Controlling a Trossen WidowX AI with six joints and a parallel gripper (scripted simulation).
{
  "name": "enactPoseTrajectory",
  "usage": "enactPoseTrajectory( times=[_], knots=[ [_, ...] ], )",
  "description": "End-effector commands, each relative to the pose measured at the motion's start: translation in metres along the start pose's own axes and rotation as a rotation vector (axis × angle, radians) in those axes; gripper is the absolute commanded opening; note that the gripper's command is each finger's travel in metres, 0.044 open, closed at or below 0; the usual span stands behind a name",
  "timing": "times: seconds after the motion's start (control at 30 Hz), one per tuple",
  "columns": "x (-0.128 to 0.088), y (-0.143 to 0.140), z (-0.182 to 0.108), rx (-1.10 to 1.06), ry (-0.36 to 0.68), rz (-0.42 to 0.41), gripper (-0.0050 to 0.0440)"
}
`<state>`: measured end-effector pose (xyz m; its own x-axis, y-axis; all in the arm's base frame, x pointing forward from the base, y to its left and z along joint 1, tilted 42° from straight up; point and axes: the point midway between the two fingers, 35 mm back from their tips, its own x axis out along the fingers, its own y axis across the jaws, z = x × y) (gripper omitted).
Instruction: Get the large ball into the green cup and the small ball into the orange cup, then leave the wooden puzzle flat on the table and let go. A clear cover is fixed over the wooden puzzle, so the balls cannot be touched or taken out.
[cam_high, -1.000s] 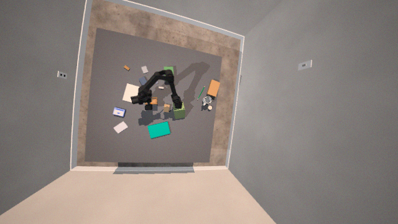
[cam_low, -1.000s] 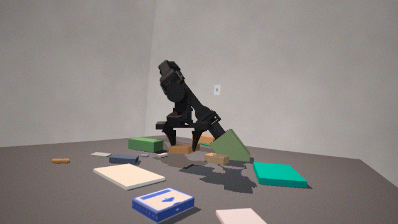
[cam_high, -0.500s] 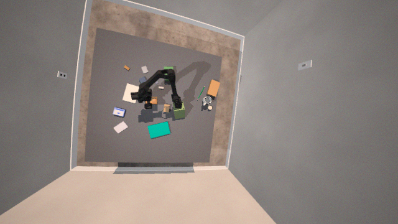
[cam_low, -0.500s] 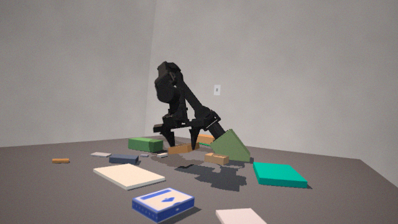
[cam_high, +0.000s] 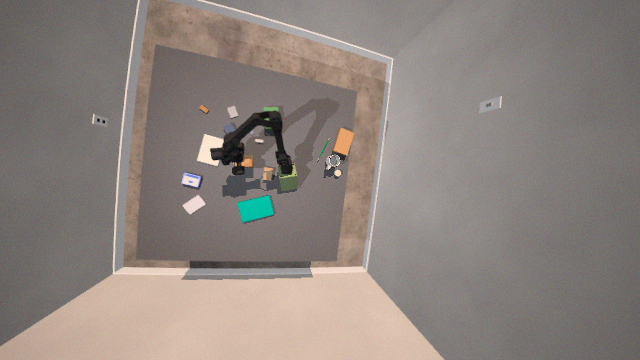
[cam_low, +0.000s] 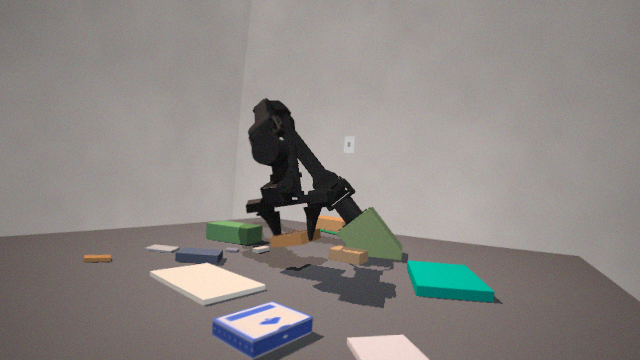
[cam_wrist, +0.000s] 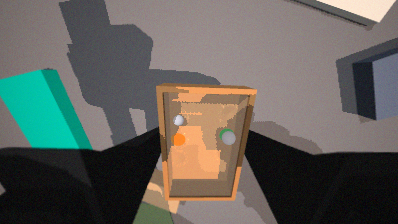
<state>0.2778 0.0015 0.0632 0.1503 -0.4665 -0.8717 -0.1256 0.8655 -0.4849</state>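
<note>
1 wooden puzzle (cam_wrist: 205, 142), long axis running away from the tool (cam_wrist: 200, 170).

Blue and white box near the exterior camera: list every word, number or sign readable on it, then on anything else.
Blue and white box: a blue bar and a small blue emblem, no legible letters.
Wooden puzzle, held in the gripper: no text.
Everything else: no readable text.
</note>
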Motion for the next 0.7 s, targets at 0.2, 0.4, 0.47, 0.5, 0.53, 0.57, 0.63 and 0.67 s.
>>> enactPoseTrajectory(
  times=[0.2,0.4,0.47,0.5,0.53,0.57,0.63,0.67],
  knots=[
    [-0.0001,0.0007,0.0002,0.000,-0.002,0.009,0.0000],
    [-0.0001,0.0005,0.0003,0.000,0.000,0.018,0.0000],
    [-0.0001,0.0005,0.0003,0.000,0.000,0.018,0.0000],
    [-0.0001,0.0005,0.0003,0.000,0.000,0.018,0.0000],
    [-0.0001,0.0005,0.0003,0.000,0.000,0.018,0.0000],
    [-0.0001,0.0005,0.0003,0.000,0.000,0.018,0.0000],
    [-0.0001,0.0005,0.0003,0.000,0.000,0.018,0.0000],
    [-0.0001,0.0005,0.0003,0.000,0.000,0.018,0.0000]
  ],
)
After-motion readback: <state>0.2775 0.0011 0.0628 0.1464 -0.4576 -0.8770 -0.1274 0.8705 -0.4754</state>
